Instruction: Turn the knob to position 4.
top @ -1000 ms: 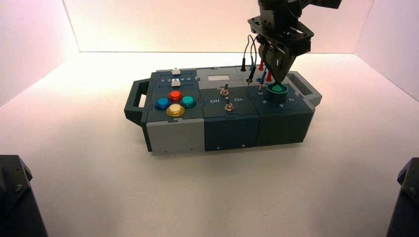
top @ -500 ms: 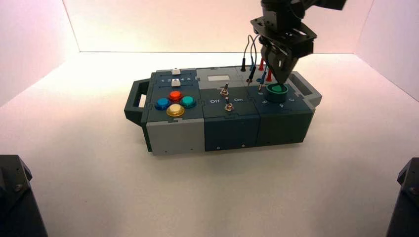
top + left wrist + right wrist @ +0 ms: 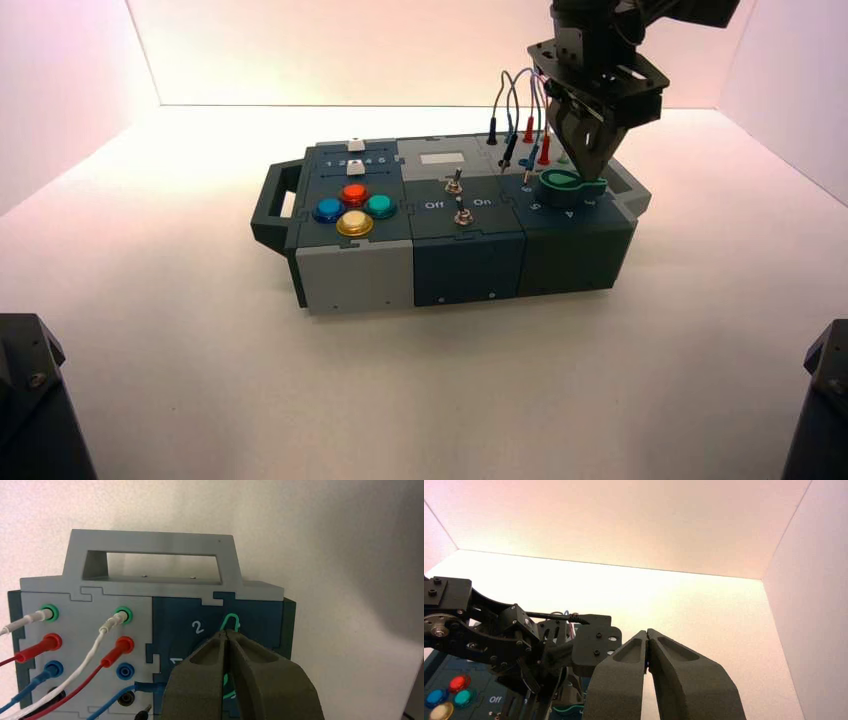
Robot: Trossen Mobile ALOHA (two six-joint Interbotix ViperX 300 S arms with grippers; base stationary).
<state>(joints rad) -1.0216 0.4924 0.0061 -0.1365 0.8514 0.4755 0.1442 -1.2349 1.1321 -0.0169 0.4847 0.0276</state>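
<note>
At the knob (image 3: 560, 181), left gripper (image 3: 226, 632) closed, apparently touching.

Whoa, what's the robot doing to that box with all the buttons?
The robot's left gripper is down at the green knob on the right part of the box, with its fingers shut, right by the knob's pointer. It seems to be there to turn the knob to 4. The pointer's tip shows near the printed 2, so it isn't at 4 yet. The right gripper waits off to the right of the box, shut.
</note>
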